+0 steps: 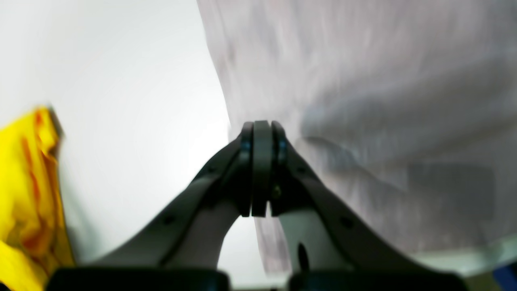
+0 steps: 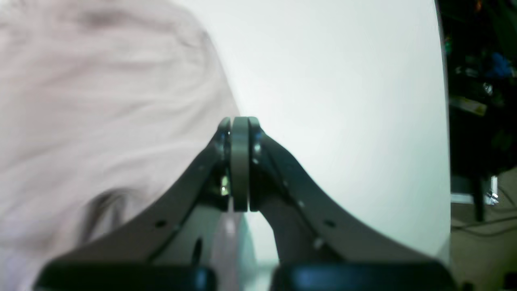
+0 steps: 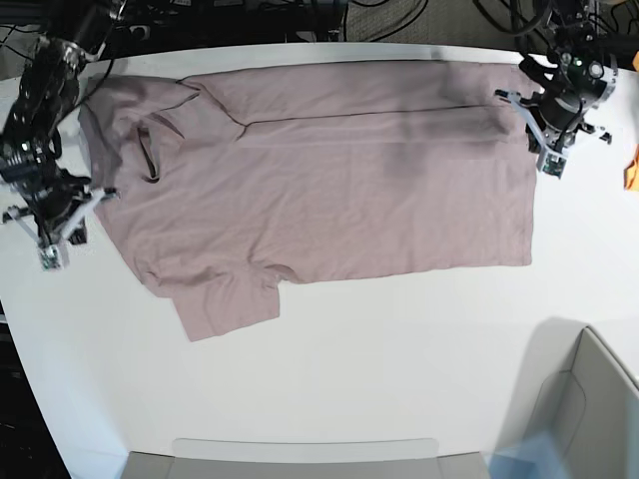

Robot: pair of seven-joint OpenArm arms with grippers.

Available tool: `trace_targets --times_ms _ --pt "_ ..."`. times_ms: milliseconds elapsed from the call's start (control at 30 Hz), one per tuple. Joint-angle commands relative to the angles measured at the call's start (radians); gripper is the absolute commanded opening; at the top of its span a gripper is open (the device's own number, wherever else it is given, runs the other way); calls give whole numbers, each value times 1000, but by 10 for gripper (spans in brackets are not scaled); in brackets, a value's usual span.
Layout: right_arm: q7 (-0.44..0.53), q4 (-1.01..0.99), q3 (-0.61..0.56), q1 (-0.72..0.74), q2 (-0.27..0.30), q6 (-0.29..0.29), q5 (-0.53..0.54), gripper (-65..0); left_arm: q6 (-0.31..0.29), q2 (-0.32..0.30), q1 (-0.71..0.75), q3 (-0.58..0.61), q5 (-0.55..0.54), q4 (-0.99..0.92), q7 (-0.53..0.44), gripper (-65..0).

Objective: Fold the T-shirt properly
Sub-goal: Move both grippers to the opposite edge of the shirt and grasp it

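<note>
A: Seeing a white tabletop (image 3: pixel 349 369) with a pink T-shirt (image 3: pixel 379 210) spread across the middle and far part. Any tips on handling, left to right in the base view?

B: Sure. Starting at far left: right gripper (image 2: pixel 240 123) clenched, with nothing visible between the tips, just beside the bunched end (image 3: pixel 115 120). Probably light and floppy there, so likely to wrinkle if dragged. Smooth first, maybe.

A: And next, toward near left?

B: Short sleeve (image 3: pixel 230 309) sticking out on the near side. Worth pinching at its outer corner, then laying inward. Soft stuff, no fear of breaking, just of creasing.

A: Middle?

B: Long creases along the far side. Best to lift gently at two spots, not push, given probable sagging between.

A: Far right?

B: Left gripper (image 1: pixel 262 127) also clenched, apparently empty, over the straight right edge (image 3: pixel 528 210). Good place to grab, near corner especially. Watch out for the yellow-orange cloth (image 1: pixel 20 182) further right, well apart.
</note>
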Motion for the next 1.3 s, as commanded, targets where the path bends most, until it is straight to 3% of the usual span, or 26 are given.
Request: trace_targets --times_ms 0,67,167,300,400,500,633,733,833,967,1100,1167,1267 --pt "23 -50 -33 75 19 -2 -21 -650 4 -13 -15 -3 1 13 9 -650" --pt "49 -216 -99 196 18 -2 -92 -650 4 -10 -46 0 1 13 38 -650" --pt "187 -477 -179 302 14 -5 -163 -650 4 -4 -81 1 1 11 73 -650" --pt "313 -713 -238 336 21 -8 -199 -650 4 15 -107 0 1 11 104 -650" --pt "319 -774 -237 299 22 -8 -201 -650 4 16 -107 0 1 5 105 -650" --pt "301 -710 -237 199 25 -8 -201 -650 4 16 -109 0 1 -7 101 -650" --pt "218 -489 -232 21 53 -2 -198 -650 4 18 -115 0 1 -12 98 -650" --pt "210 -323 -231 -98 57 -2 -198 -650 4 18 -118 0 1 -24 96 -650" --pt "209 -199 -194 -138 53 -2 -184 -650 4 18 -140 0 1 -61 94 -650" --pt "209 -85 -102 -127 51 -2 -75 -648 4 19 -144 0 1 -81 94 -650" --pt "207 -52 -42 -54 68 -4 37 -495 4 19 -149 0 1 -81 94 -650" --pt "207 -96 -77 0 105 -2 63 -436 4 18 -149 0 1 -81 94 -650" --pt "215 -251 -198 118 165 -2 89 -404 4 19 -149 0 -1 -81 96 -650"
